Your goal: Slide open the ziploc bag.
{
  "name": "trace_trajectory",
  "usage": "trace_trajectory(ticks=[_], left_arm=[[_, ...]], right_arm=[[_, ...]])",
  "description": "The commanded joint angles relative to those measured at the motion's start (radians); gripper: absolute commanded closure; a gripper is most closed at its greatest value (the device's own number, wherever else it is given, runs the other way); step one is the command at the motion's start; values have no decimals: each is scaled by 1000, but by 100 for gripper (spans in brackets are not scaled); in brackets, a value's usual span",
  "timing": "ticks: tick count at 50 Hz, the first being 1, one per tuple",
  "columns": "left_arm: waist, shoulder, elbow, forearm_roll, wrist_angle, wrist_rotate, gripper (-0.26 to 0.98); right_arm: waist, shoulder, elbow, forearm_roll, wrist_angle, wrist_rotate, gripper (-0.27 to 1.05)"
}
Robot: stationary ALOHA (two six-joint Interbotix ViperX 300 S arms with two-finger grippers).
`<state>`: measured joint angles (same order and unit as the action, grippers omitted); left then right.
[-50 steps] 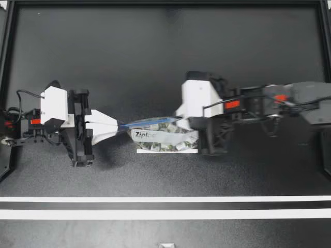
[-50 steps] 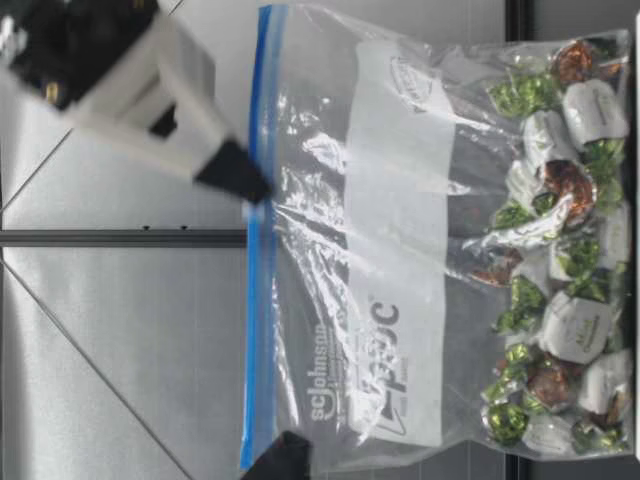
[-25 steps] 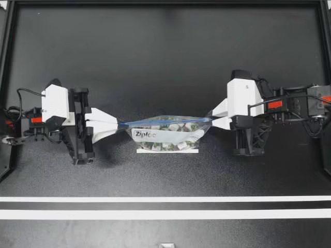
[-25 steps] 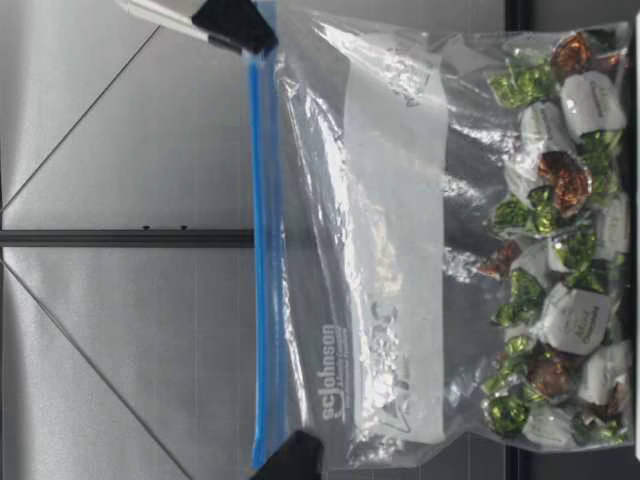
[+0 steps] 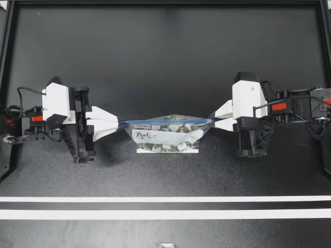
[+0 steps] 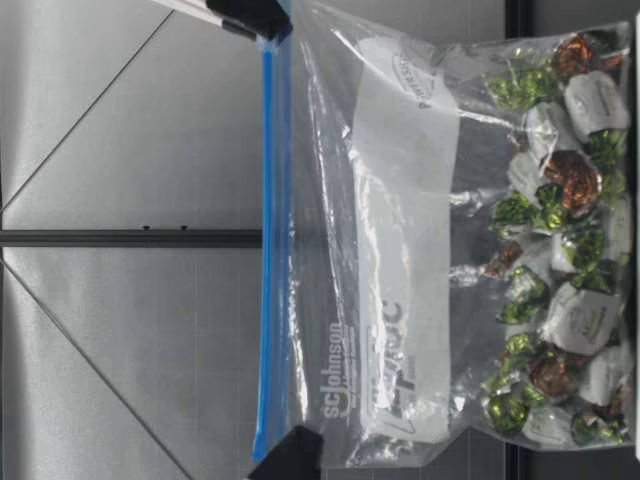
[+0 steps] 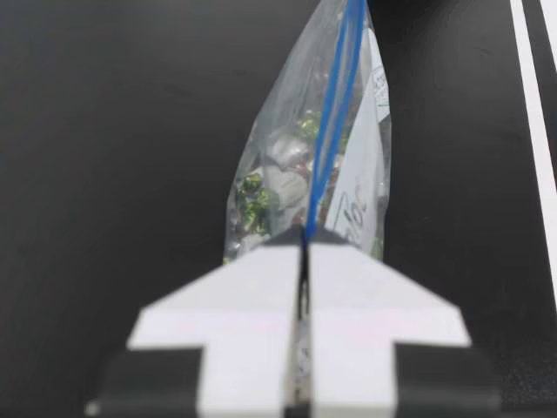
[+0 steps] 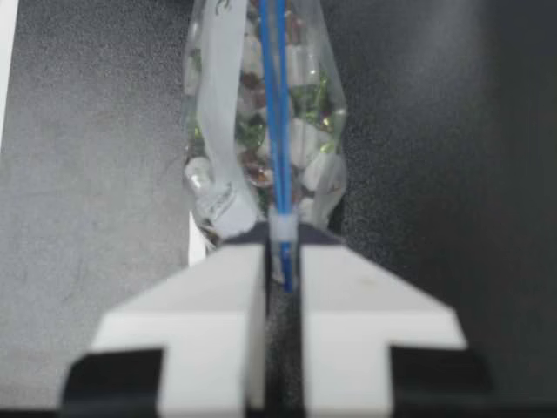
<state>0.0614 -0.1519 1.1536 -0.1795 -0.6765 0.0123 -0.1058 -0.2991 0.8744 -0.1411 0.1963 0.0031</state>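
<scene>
A: What are the two arms doing with their fingers?

B: My left end effector (image 5: 120, 123) is pinched tight on one top corner of the ziploc bag (image 5: 165, 135). My right end effector (image 5: 212, 121) is clamped on the opposite top corner. Its fingers stand a narrow gap apart, with the bag's edge between them.

A: And the bag itself?

B: It hangs stretched between them near the middle of the tabletop (image 5: 155, 62), with its blue zip strip (image 5: 165, 122) on top and taut. Wrapped candies (image 6: 560, 250) fill its lower part.

A: Anything crowding it?

B: No. A short white mark (image 5: 167, 151) lies just beside the bag, and two long white lines (image 5: 165, 199) run well apart from it.

A: Do the views differ?

B: The right wrist view shows a small pale slider (image 8: 282, 228) on the strip right at the fingertips. Both wrist views show the strip as two blue lines close together. The low view shows only the black fingertip pads (image 6: 265, 15) at the strip's ends. I cannot tell whether the bag's bottom touches the tabletop.
</scene>
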Motion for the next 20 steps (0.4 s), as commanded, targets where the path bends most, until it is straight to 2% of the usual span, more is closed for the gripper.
trace_trajectory(ticks=[1,8,13,20], left_arm=[[3,-17,-18,3,-3,5,88],[3,-23,-21,6,-5,5,78],[2,-31,-23,8,-3,5,62],[3,-58,-25,9,-5,6,44]], right_arm=[[-9,-20,0,0,-29,2,82],[-9,-20,12,2,-66,2,56],[-9,-20,15,2,-92,2,39],[-9,-25,25,3,-166,2,39]])
